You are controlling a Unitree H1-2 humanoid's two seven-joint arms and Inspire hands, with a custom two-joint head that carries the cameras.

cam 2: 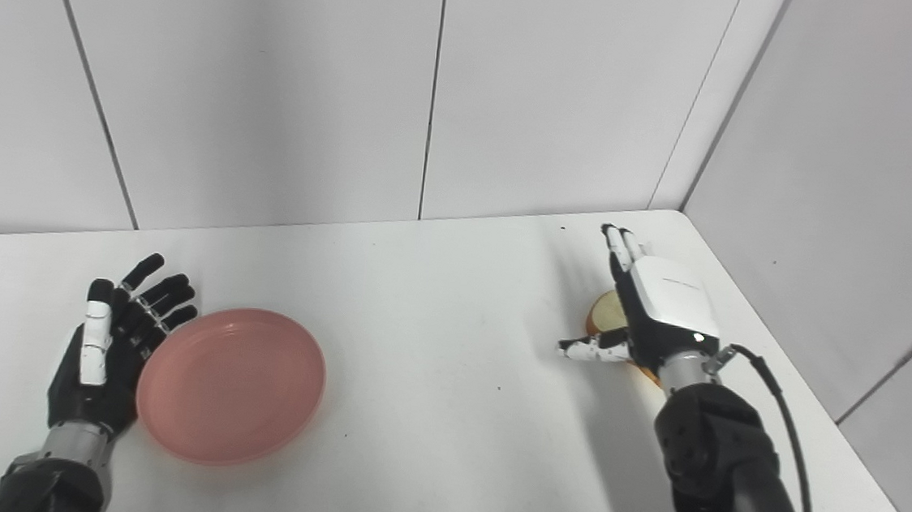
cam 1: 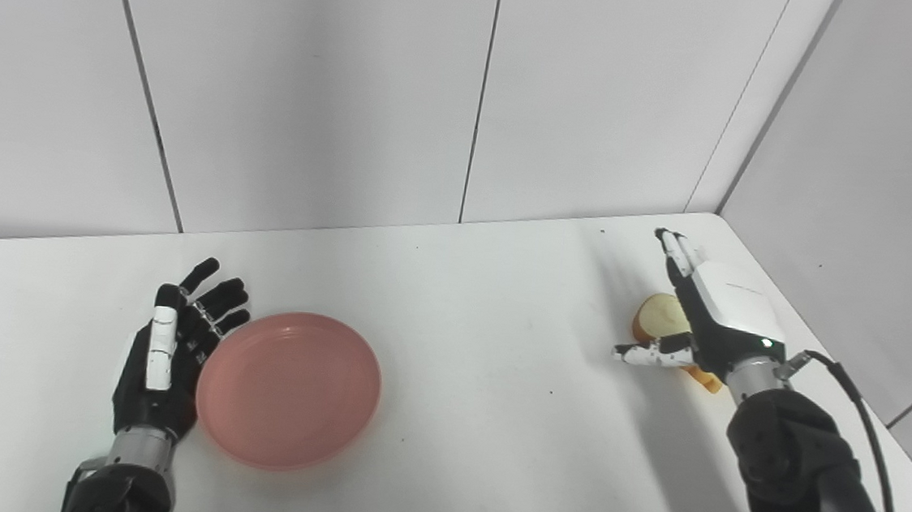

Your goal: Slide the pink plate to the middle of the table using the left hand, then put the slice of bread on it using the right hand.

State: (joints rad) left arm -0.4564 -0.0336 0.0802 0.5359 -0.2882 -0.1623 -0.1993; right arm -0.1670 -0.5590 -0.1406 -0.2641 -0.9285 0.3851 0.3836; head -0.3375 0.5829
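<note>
The pink plate lies flat on the left part of the white desk, short of the middle. It looks like a light, stiff, shallow dish that should glide easily on the smooth top if pushed at its left rim; too quick a shove might send it skidding. The left hand stands edge-on just beside that rim, fingers spread and holding nothing. Well apart, near the right corner, the slice of bread lies half hidden under the right hand, whose fingers are stretched out over it, not closed. Bread is soft and light, best taken gently by its crust edges.
</note>
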